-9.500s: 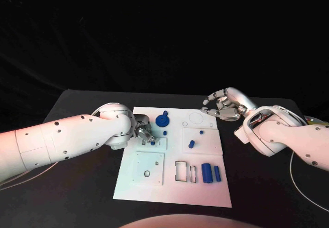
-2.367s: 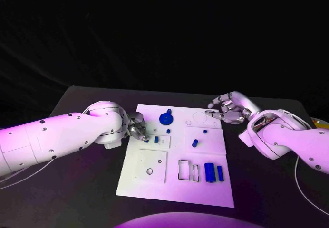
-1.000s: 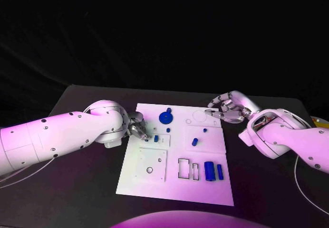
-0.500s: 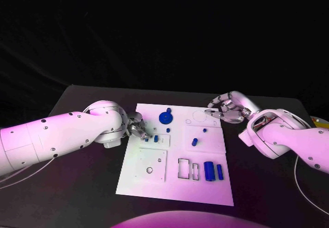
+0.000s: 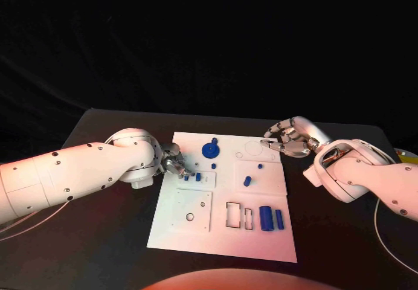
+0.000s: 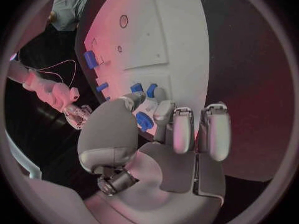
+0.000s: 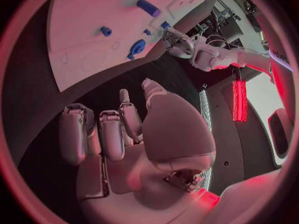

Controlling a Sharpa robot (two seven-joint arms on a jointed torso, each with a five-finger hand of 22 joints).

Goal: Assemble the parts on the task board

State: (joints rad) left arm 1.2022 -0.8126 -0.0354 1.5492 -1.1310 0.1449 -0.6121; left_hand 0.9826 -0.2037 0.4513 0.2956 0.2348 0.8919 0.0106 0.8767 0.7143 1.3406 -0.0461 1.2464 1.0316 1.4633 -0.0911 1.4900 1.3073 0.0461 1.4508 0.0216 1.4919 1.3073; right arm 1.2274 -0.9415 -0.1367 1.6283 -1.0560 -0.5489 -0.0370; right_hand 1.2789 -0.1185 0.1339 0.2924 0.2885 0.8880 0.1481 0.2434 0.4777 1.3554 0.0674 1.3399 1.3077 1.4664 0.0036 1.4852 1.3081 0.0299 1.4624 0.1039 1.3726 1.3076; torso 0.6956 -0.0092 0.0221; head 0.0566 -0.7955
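The task board (image 5: 222,235), a white plate, lay in the middle of the black table (image 5: 96,241). Nearest the robot, at the board's right side, two blue cylinders (image 5: 271,218) lay side by side just beside two rectangular slots (image 5: 238,215). To their left lay a raised square panel (image 5: 191,210) with a round hole.

Farther on, a small blue peg (image 5: 247,179) stood on the right-hand square panel, with a blue dot (image 5: 260,164) beyond it. At the same depth, on the board's left side, two small blue parts (image 5: 192,177) stood close together in their panel. The left hand (image 5: 173,164) rested at the board's left edge, its fingertips (image 6: 144,118) touching or pinching the nearer of these parts; the left wrist view showed thumb and forefinger closed about a blue piece, the remaining fingers (image 6: 198,132) held straight over the table. Whether the piece was truly gripped could not be told.

Beyond these, a blue gear-like part (image 5: 209,151) with a short stem lay near the board's far edge. To its right were faint engraved circles (image 5: 254,147). The right hand (image 5: 290,138) hovered by the board's far right corner, fingers curled inward and holding nothing, as the right wrist view (image 7: 118,129) confirmed.
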